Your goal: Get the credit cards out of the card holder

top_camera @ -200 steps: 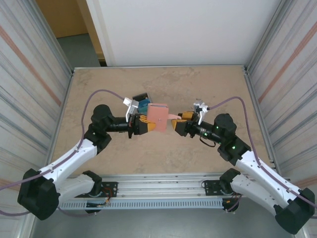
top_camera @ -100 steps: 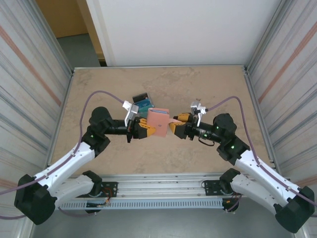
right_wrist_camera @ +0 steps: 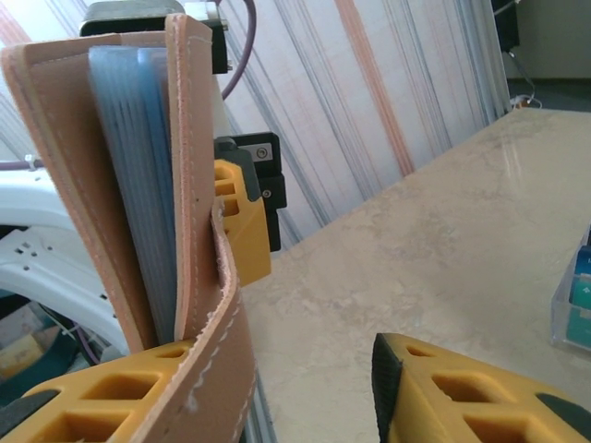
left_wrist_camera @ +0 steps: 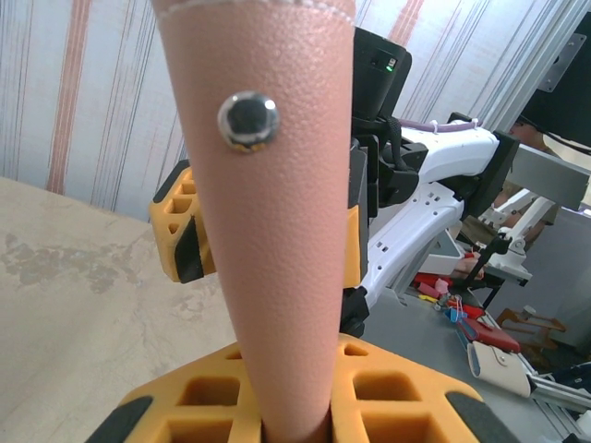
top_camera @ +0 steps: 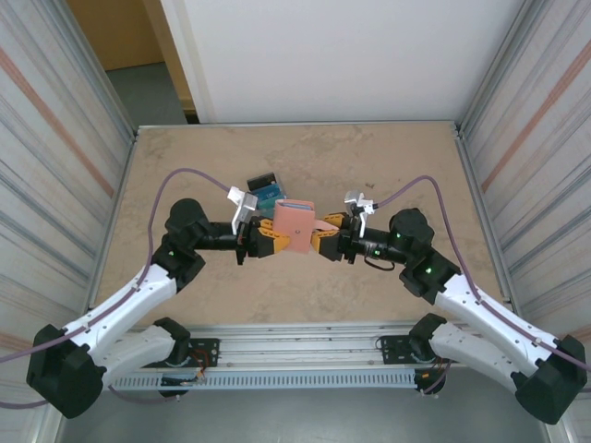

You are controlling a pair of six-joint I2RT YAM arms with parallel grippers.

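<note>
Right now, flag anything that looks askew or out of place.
The card holder stands on edge, clamped in the left tool, and its pink tab curls outward beside the right tool. A fanned blue and teal pile lies crookedly on the table behind it.

A table seen from above, roughly square, with a beige, marbled stone-look top mottled in paler and darker patches. A thin metal strip edges it. Flat on the top lies a small fanned pile of cards. In it a black card sits at the far end, with blue and teal cards toward the near side, all overlapping. The pile sits a little left of the table's middle and a little toward its far edge, well apart from every side. Along the table's near edge runs a metal rail. The left arm's base and the right arm's base are bolted there, either side of the table's middle.
</note>
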